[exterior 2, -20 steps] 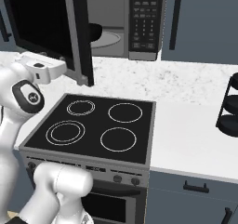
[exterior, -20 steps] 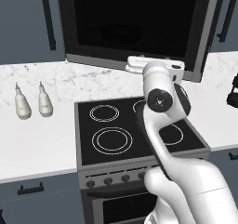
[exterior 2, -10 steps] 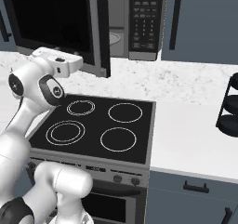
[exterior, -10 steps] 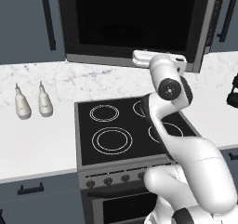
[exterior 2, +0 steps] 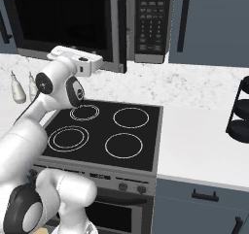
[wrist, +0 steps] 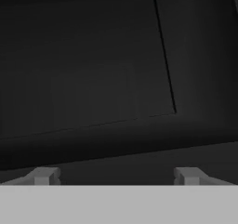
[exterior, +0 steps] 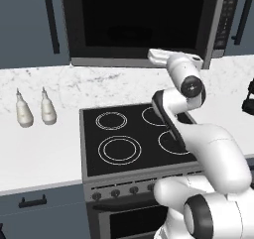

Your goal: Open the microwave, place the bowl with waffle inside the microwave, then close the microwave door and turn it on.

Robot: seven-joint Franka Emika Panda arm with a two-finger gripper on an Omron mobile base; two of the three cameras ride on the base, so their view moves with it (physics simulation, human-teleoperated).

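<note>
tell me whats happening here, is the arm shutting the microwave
It looks that way. The white arm has its claw up against the microwave door, fingers spread wide and holding nothing. The door is almost shut, with a narrow gap left beside the keypad. Whether the bowl is inside cannot be told through the dark glass. The stove below is bare, and two white bottles stand on the counter. The microwave has not yet been turned on.
</note>
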